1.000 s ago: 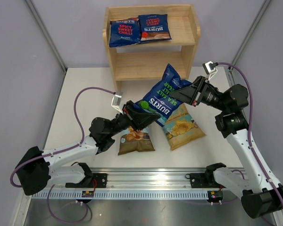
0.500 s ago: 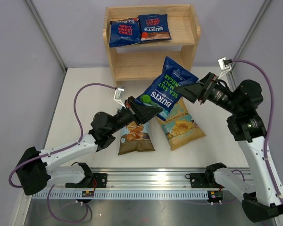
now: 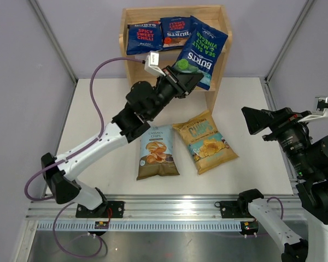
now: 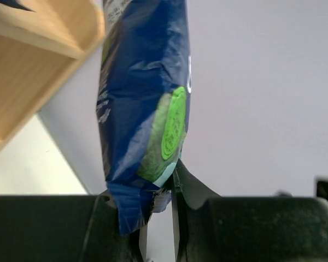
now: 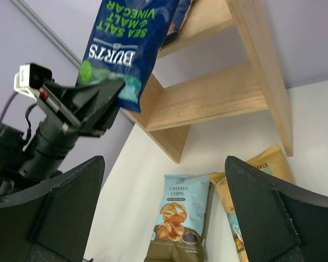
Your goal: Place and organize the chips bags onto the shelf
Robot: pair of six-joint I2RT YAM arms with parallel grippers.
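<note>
My left gripper (image 3: pixel 184 72) is shut on the bottom corner of the green-marked dark blue Burts chips bag (image 3: pixel 201 50), holding it up in front of the right part of the wooden shelf's (image 3: pixel 221 65) top tier. In the left wrist view the bag (image 4: pixel 145 103) rises from the gripper (image 4: pixel 156 204) beside the shelf (image 4: pixel 33 71). Two red-lettered Burts bags (image 3: pixel 145 37) (image 3: pixel 176 31) lie on the top tier. The Cassava bag (image 3: pixel 157 153) and the yellow and teal bag (image 3: pixel 206 141) lie flat on the table. My right gripper (image 3: pixel 252 120) is open, empty, off to the right.
The shelf's lower tier (image 5: pixel 208 98) is bare wood. The right wrist view looks between its wide-spread fingers (image 5: pixel 60 213) at the Cassava bag (image 5: pixel 177 213), the yellow bag (image 5: pixel 262 169) and the held Burts bag (image 5: pixel 128 43). Grey walls enclose the white table (image 3: pixel 98 109).
The right gripper let go of the Burts bag, opened wide and drew back to the right. The left arm carried the bag from above the table up to the shelf's top tier.
</note>
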